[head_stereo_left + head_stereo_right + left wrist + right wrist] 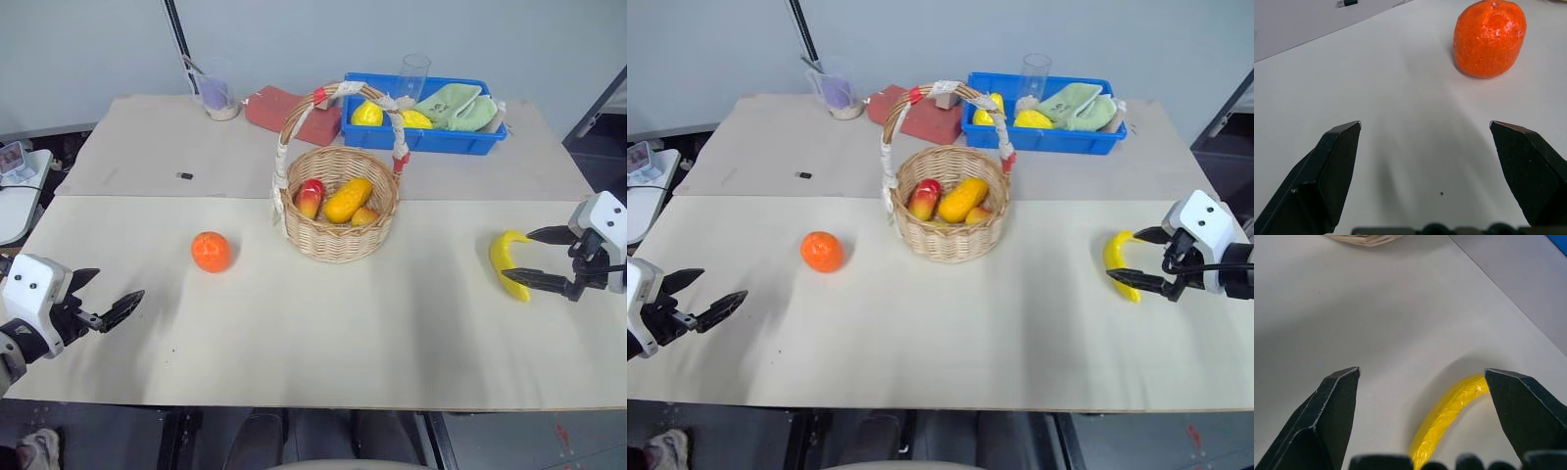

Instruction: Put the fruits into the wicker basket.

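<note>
On the pale table [323, 333], orange [211, 251] and banana [506, 260] lie apart

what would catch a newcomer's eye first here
The wicker basket at the table's middle, already holding red and yellow fruit. A bright orange sits alone on the table to its left, and the open right gripper brackets a yellow banana at the right.

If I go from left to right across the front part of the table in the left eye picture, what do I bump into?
left gripper, open → orange → wicker basket with fruit inside → banana → right gripper, open beside the banana.
</note>
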`<state>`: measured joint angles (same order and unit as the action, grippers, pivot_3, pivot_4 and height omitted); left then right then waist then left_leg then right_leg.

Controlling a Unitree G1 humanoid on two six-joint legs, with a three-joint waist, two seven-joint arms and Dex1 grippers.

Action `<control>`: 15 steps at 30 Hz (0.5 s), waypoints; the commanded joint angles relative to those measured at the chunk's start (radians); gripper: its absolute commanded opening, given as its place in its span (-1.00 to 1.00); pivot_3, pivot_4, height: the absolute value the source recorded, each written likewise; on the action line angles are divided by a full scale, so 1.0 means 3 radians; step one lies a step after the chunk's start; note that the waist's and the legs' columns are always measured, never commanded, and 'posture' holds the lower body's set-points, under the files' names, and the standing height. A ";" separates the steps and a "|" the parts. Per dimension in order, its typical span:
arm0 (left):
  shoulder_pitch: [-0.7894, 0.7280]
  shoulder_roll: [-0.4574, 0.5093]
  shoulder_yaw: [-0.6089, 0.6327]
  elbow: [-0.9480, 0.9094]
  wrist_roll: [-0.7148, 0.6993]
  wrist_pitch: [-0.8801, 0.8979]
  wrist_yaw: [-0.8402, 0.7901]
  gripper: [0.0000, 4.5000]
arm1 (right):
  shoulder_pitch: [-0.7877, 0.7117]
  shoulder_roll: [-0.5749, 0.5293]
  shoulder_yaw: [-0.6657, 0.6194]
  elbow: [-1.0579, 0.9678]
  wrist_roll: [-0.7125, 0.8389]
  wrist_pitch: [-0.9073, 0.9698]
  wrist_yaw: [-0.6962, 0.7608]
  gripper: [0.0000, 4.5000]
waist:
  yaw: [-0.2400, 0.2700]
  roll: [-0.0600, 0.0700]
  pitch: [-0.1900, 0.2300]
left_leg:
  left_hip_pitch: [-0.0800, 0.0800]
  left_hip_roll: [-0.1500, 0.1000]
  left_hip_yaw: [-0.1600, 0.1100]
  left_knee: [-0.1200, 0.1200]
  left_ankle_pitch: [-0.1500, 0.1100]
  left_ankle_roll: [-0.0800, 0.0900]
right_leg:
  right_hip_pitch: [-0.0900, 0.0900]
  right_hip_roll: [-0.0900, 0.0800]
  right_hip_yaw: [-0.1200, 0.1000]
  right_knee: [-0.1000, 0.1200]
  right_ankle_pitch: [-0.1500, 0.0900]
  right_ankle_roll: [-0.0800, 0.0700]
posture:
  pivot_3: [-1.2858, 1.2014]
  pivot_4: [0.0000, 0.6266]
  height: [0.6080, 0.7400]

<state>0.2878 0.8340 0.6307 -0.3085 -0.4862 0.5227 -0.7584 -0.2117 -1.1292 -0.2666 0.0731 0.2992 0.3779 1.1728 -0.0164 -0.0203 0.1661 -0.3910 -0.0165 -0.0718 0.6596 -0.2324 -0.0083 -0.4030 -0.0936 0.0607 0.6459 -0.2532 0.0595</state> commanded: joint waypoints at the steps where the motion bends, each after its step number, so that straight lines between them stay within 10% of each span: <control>1: 0.0020 0.0046 0.0045 -0.0060 0.0055 -0.0066 -0.0047 1.00 | 0.0074 -0.0061 -0.0125 0.0013 0.0000 -0.0037 0.0004 0.99 | 0.0001 0.0000 0.0000 | 0.0000 0.0000 0.0000 0.0000 0.0000 0.0000 | 0.0000 0.0000 0.0000 0.0000 0.0000 0.0000 | 0.03 -0.52 0.56; 15: 0.0056 0.0074 0.0020 0.0046 0.0173 -0.0063 -0.0219 1.00 | 0.0486 -0.0251 -0.0311 0.0153 -0.0084 -0.0061 0.0091 0.99 | -0.0012 0.0000 0.0000 | 0.0002 0.0002 0.0002 0.0000 -0.0001 -0.0001 | 0.0001 0.0002 0.0000 0.0001 -0.0001 0.0000 | 0.03 -0.52 0.56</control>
<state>0.3095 0.8384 0.6102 -0.2908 -0.4299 0.5227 -0.8089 -0.0640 -1.1776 -0.3240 0.1269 0.2757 0.3746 1.1967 -0.0199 -0.0204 0.1661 -0.3905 -0.0161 -0.0711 0.6596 -0.2326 -0.0085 -0.4028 -0.0931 0.0607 0.6461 -0.2534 0.0595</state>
